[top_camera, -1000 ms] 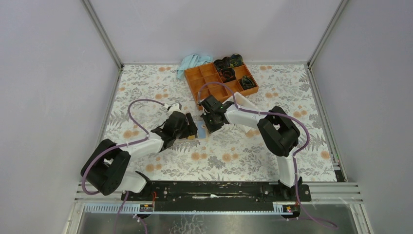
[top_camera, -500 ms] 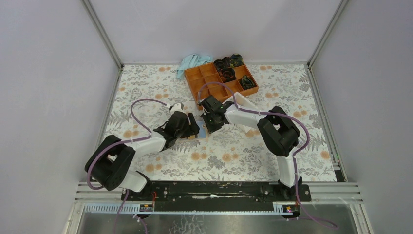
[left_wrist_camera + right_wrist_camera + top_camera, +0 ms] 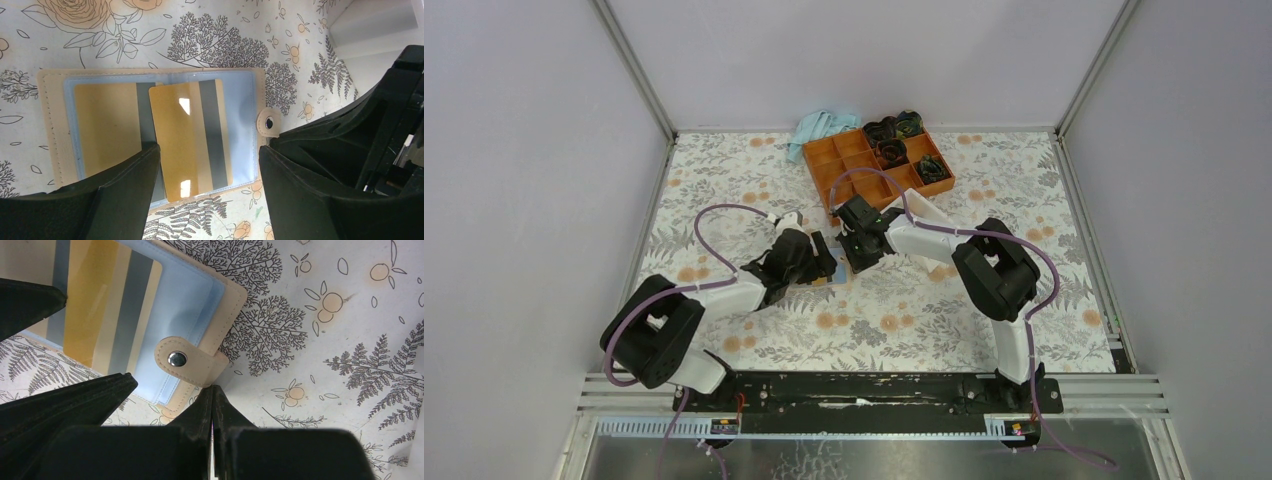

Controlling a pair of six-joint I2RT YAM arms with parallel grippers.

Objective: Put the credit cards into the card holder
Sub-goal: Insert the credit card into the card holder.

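Note:
The card holder (image 3: pixel 50 125) lies open and flat on the floral table, tan outside with light blue sleeves. One gold credit card (image 3: pixel 107 127) with a grey stripe sits in its left sleeve. A second gold card (image 3: pixel 187 140) lies tilted over the right sleeve, its lower end just within the holder's edge. My left gripper (image 3: pixel 209 150) hovers open above this card, one finger on each side. My right gripper (image 3: pixel 212 388) is shut, its tips touching the fold of the closure tab (image 3: pixel 187 360). From above, both grippers (image 3: pixel 822 262) (image 3: pixel 852 258) meet over the card holder (image 3: pixel 836 281).
An orange compartment tray (image 3: pixel 824 175) stands at the back, with dark items (image 3: pixel 891 152) in its far cells. A light blue cloth (image 3: pixel 819 127) lies by its left corner. The enclosure walls close off the left, right and back.
My left arm has edged a little to the right, toward the right gripper. The right arm has not moved.

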